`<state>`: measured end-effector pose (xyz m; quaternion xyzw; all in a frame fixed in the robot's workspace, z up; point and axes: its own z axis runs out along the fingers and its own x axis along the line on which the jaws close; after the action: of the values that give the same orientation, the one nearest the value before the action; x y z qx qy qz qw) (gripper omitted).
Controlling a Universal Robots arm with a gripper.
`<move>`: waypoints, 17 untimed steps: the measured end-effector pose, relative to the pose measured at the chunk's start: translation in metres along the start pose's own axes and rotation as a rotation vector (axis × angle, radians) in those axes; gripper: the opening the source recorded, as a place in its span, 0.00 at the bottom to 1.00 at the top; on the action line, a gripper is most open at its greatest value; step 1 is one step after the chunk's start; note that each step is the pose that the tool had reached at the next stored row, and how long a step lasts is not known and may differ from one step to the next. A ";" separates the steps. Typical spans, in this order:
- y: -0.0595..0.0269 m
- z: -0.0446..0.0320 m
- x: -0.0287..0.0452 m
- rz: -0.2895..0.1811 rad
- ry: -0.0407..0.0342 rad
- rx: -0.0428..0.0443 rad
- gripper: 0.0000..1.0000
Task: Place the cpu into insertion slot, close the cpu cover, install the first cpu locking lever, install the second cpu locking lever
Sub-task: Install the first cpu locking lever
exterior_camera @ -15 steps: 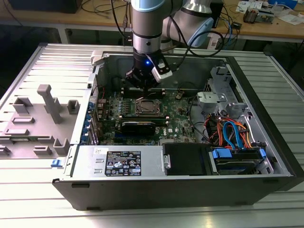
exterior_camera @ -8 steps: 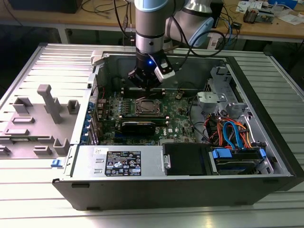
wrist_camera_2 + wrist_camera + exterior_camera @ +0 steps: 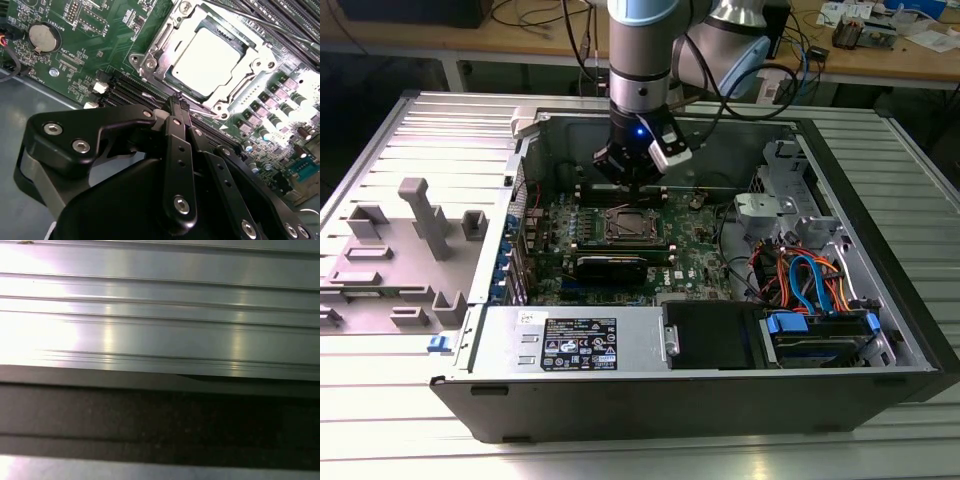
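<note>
The cpu (image 3: 207, 60) lies flat in the insertion slot (image 3: 632, 225) on the green motherboard, its silver top bright under the light. The cpu cover (image 3: 165, 37), a silvery frame, lies down around the chip. A thin locking lever rod (image 3: 260, 22) runs along one side of the socket; I cannot tell whether it is latched. My gripper (image 3: 178, 101) hangs just above the socket's edge with its black fingers pressed together and nothing between them. In the exterior view the gripper (image 3: 632, 187) sits inside the open case, right over the socket's far side.
Black memory slots (image 3: 125, 87) and a coin battery (image 3: 42, 37) flank the socket. A black graphics card (image 3: 610, 265), the power supply (image 3: 575, 340) and a drive bay with blue and orange cables (image 3: 810, 285) crowd the case. A grey fixture (image 3: 410, 240) stands on the ribbed table.
</note>
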<state>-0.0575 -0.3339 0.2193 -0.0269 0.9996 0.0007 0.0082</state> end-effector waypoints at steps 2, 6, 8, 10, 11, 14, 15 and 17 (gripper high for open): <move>0.0006 0.0006 -0.0014 0.000 0.0001 0.0000 0.11; 0.0011 0.0021 -0.0059 0.000 0.0000 0.0001 0.11; 0.0012 0.0035 -0.0070 0.000 0.0000 0.0002 0.11; 0.0013 0.0049 -0.0079 0.000 0.0000 0.0002 0.11; 0.0014 0.0053 -0.0082 0.000 0.0001 0.0003 0.11; 0.0015 0.0069 -0.0095 0.000 0.0000 0.0002 0.11; 0.0015 0.0074 -0.0097 0.000 0.0000 0.0002 0.11; 0.0014 0.0089 -0.0102 0.000 0.0000 0.0003 0.11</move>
<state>-0.0473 -0.3319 0.2105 -0.0269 0.9996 0.0006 0.0082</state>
